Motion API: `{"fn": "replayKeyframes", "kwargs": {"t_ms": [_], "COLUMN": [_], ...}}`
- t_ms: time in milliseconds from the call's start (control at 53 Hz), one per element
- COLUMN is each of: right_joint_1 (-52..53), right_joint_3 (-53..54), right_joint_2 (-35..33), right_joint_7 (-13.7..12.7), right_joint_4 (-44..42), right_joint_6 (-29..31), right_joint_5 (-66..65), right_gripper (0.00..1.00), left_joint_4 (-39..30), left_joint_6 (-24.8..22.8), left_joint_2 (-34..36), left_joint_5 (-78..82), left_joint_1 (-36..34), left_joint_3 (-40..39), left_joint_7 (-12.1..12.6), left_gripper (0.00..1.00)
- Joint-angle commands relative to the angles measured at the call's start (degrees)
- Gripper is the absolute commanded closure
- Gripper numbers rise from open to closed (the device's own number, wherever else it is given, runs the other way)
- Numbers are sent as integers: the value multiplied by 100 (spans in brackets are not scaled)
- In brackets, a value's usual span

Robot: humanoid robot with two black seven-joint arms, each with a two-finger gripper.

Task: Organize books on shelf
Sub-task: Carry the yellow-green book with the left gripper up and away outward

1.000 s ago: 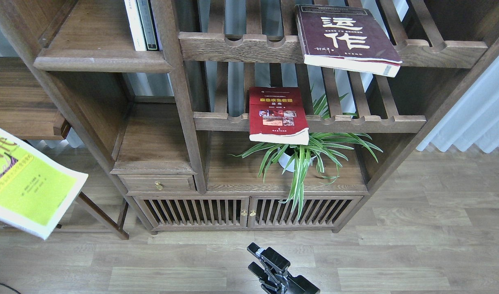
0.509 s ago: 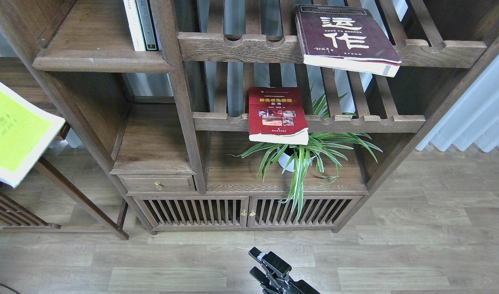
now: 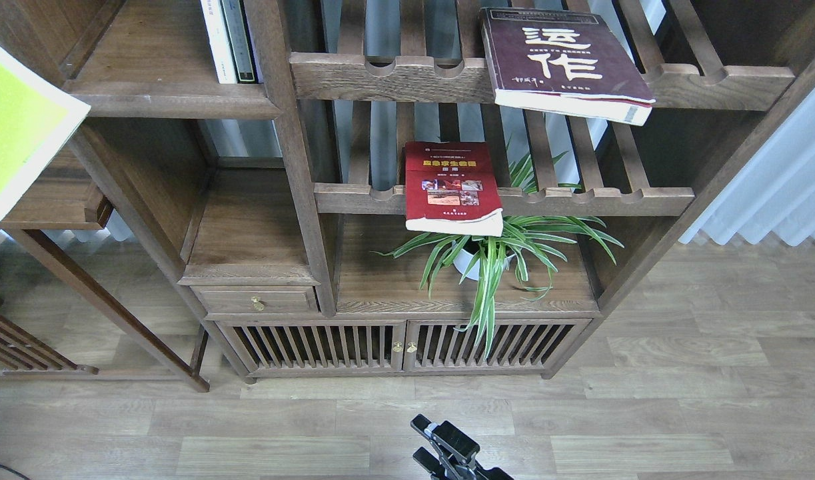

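yellow-green book [image 3: 14,127] at left edge, overlapping dark-brown shelf [image 3: 167,100]

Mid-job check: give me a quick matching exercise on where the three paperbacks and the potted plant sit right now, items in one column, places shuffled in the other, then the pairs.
Items:
1. maroon book
2. red book
3. yellow-green book
4. potted plant

Places:
A. on the solid board above the slatted cabinet doors
B. at the left edge of the view, up beside the shelf with the rounded front lip
C. on the upper slatted rack, overhanging its front rail
D. on the middle slatted rack, overhanging its front rail

Pairs: 1-C, 2-D, 3-B, 4-A
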Motion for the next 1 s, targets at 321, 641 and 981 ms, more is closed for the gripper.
{"fn": "replayKeyframes", "kwargs": {"t_ms": [321,641,981], "right_joint_1": [-42,-78,-78], "right_joint_3": [6,6,6], "right_joint_2": [0,0,0], "right_joint_7": [0,0,0], "right_joint_4": [10,45,71], "right_joint_6": [0,0,0], "right_joint_5": [6,6,-3], "right_gripper": [16,16,16], "left_joint_4": [-3,-3,120], "left_joint_6": [5,5,5], "left_joint_2": [162,92,162], "left_joint_5": [53,431,1011], "left_joint_1": [-976,-1424,-2382], "left_joint_3": [420,578,842], "left_joint_7": [422,467,519], "left_gripper": [95,95,95]}}
